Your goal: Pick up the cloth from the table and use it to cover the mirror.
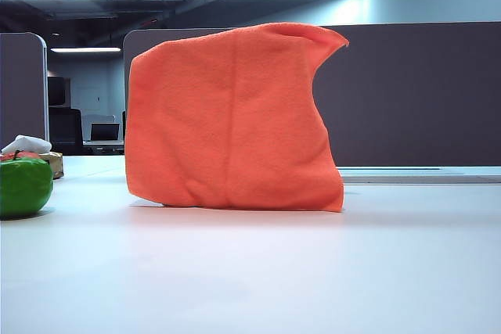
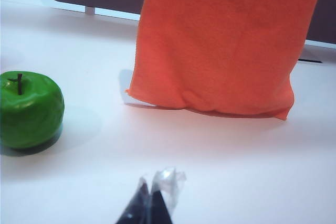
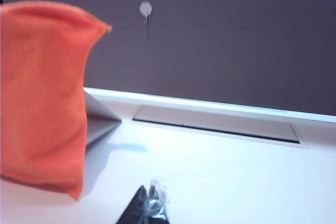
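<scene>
Exterior view: bright orange fuzzy microfibre cloth (image 1: 231,119) draped upright over the mirror, which is fully hidden.
It stands on the broad white desk (image 1: 258,271), lower hem touching the surface; a glossy green apple (image 1: 23,185) sits well apart at left. Left wrist view: left end effector (image 2: 152,200) fully closed, empty, above bare desk (image 2: 220,161), with cloth (image 2: 220,45) and apple (image 2: 29,108) ahead. Right wrist view: right end effector (image 3: 148,205) fully closed, empty; cloth (image 3: 42,98) alongside, grey partition wall (image 3: 226,40) behind.

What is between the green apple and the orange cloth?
Nothing: in the left wrist view, only bare white table lies between the green apple and the cloth.
</scene>
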You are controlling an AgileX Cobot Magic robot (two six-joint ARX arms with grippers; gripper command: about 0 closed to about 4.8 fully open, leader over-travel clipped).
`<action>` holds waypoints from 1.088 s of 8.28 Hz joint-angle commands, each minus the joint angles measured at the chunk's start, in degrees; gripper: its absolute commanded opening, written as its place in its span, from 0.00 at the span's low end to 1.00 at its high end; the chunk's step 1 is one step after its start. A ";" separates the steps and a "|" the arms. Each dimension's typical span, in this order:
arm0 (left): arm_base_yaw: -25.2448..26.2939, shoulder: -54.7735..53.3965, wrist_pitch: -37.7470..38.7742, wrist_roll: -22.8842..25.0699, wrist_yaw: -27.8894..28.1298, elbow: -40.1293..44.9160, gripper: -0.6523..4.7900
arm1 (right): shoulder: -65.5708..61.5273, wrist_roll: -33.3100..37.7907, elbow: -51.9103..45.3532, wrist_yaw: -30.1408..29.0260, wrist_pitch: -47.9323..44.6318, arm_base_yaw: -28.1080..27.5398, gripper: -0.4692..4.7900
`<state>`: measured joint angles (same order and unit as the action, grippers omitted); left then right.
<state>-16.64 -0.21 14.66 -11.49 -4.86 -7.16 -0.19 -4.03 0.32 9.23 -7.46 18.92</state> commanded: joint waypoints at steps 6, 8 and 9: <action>0.02 0.00 -4.46 11.08 9.22 6.56 0.11 | 0.04 -5.49 -0.07 -6.82 1.86 -1.03 0.08; 2.69 0.00 -5.35 12.35 12.39 6.56 0.11 | 0.04 -3.96 -0.07 -17.07 0.76 -16.48 0.08; 7.08 0.00 -8.68 11.52 10.62 6.56 0.11 | 0.04 -3.26 -0.07 -19.85 0.76 -19.06 0.08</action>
<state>-10.74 -0.16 8.56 0.43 7.01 -0.54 -0.19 -7.79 0.32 -8.97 -5.65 -0.08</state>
